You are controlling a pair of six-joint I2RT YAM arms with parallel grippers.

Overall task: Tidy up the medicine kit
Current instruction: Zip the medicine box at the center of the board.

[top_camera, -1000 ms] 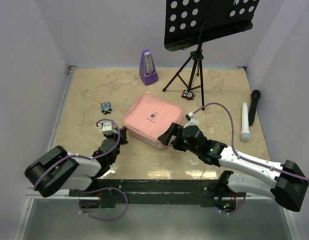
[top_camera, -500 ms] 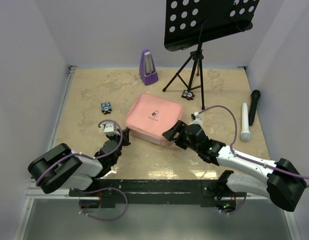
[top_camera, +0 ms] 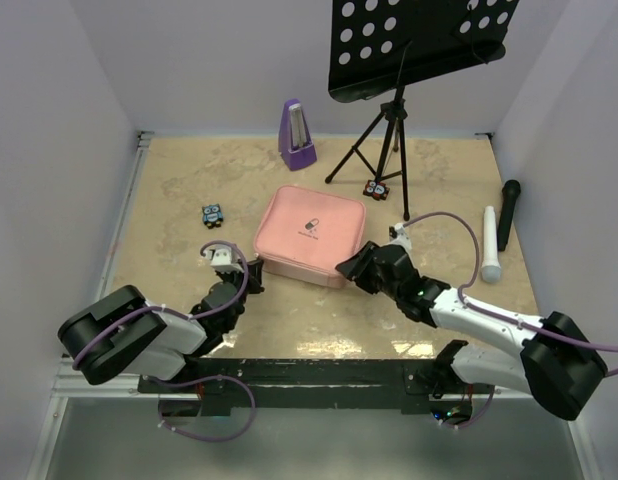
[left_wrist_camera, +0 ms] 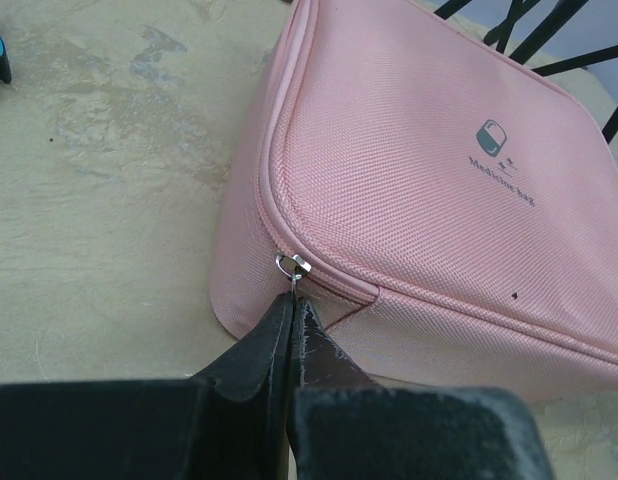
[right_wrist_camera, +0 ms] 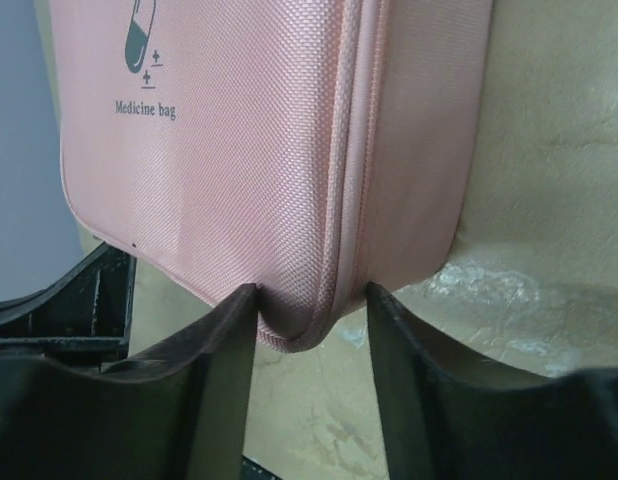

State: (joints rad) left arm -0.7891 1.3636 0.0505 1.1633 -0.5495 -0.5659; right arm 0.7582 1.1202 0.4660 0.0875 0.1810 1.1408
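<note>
From above, the pink, square, soft-sided fabric medicine kit lies flat near the middle of the beige stone-patterned table, lid up. A purple pyramid metronome stands at its 12 o'clock. A small blue packet lies at 9 o'clock and a small red-and-black packet at 1 o'clock, by the foot of the black tripod music stand. A white microphone and a black microphone lie side by side at 3 o'clock. The left gripper meets the kit's 7 o'clock corner and the right gripper its 5 o'clock corner.

In the left wrist view, the left gripper has its fingers pressed together on the small metal zip pull, which sits at the rounded corner of the medicine kit. The zip line that shows runs shut along both edges.

In the right wrist view, the right gripper straddles a corner of the medicine kit. One finger is on the lid side and one on the wall side, both against the fabric as far as can be seen (a bracing pinch, by the look of it).

The task looks barely begun. The case appears zipped and nothing inside shows. Left to do are running the zip round, lifting the lid and sorting the contents. The two loose packets may belong inside.
</note>
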